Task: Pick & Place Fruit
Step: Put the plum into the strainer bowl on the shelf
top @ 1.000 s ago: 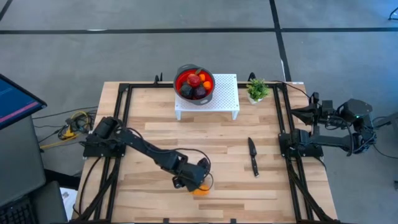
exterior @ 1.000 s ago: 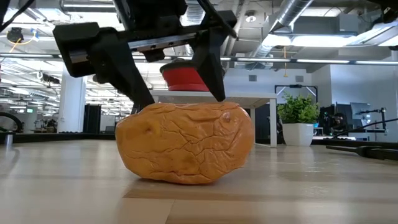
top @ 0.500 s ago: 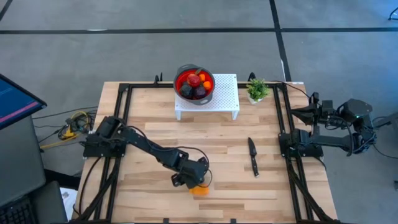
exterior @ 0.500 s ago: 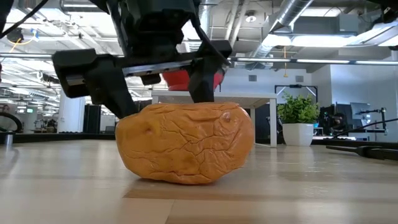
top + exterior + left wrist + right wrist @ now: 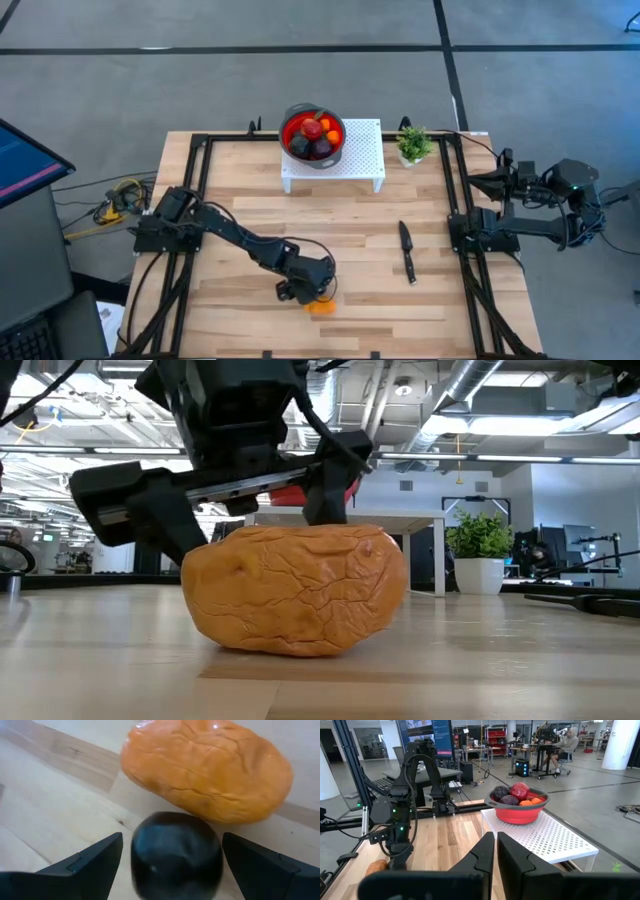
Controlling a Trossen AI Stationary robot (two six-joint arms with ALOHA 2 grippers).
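High view: the left end effector (image 5: 313,293) is lowered beside the large wrinkled orange toy fruit (image 5: 322,306) at the near centre of the wooden bench (image 5: 240,228). A red bowl (image 5: 313,135) holding small round toy fruits (image 5: 312,129) stands on a white perforated stand (image 5: 360,150) at the far edge. The right arm waits at the right edge.

Low view: the left end effector's dark fingers (image 5: 140,515) stand wide apart, behind the orange fruit (image 5: 295,588), which rests on the bench; no grip is visible.

Left wrist view: the orange fruit (image 5: 210,767) lies just beyond the spread fingers (image 5: 85,862).

Right wrist view: the right end effector (image 5: 496,851) is closed and empty, pointing toward the bowl (image 5: 519,812).
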